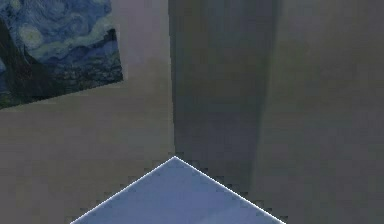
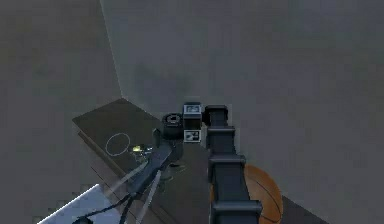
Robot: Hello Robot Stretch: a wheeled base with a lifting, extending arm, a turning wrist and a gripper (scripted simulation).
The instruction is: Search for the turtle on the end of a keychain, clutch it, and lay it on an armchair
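We cannot tell how the jaws stand. The gripper [image 2: 150,152] sits low over a dark table [image 2: 98,122], its thin fingers reaching down toward the arm side view's left. A thing lies on the surface right at its tip, so we cannot say whether it holds anything.

Behind the gripper's dark body stand the two white squares [image 2: 192,112], and from them the arm [image 2: 226,172] runs as a dark ribbed bar to the bottom edge, stretched out over the table.

The keychain [image 2: 135,149] lies flat on the tabletop just left of the fingers. We see it as a thin pale loop with a small yellow-green lump on it. Its long axis runs roughly left to right in that view, with the lump at the end nearest the gripper. We cannot make out which way the turtle faces.

An orange ball [image 2: 263,190] rests just right of the arm. In the forward view a swirling night-sky painting [image 1: 55,50] hangs on the wall at upper left. A pale blue surface [image 1: 176,196] juts up from the bottom edge toward the wall corner.
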